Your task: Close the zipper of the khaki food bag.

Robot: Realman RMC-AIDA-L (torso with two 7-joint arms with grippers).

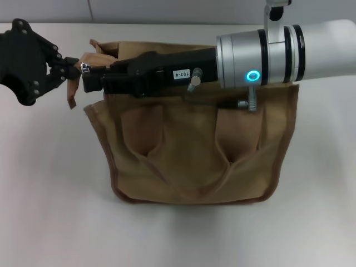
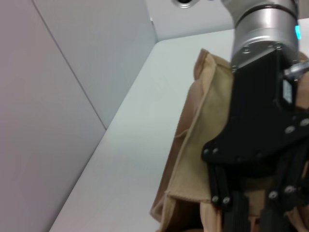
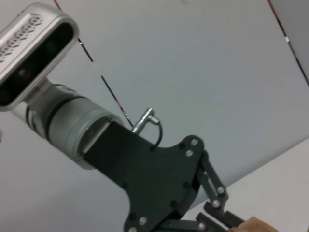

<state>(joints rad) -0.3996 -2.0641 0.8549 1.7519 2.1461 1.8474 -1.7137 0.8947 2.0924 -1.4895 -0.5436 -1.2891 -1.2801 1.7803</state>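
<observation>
So the khaki food bag (image 1: 194, 161) sits mid-frame on the white counter (image 1: 50, 222) in the head view, handles facing the camera. The right arm stretches across the bag's top edge from the upper right, and its hand (image 1: 92, 78) ends at the bag's upper-left corner, right by a small silver bit that looks like the zipper (image 1: 84, 68) pull. Can't tell if that hand is pinched on the pull or not, its tips are too dark against the body.

The left hand (image 1: 69, 68) comes in from the upper left, fingers pressed together on the tan end flap (image 1: 89, 57) at that same corner.

My take: the pull looks to be at the start of its run, so the step is gripping it and starting the close. Keep the flap held taut with the left, pull straight along the zip line, don't lift or twist, and let go only once the pull seats.
</observation>
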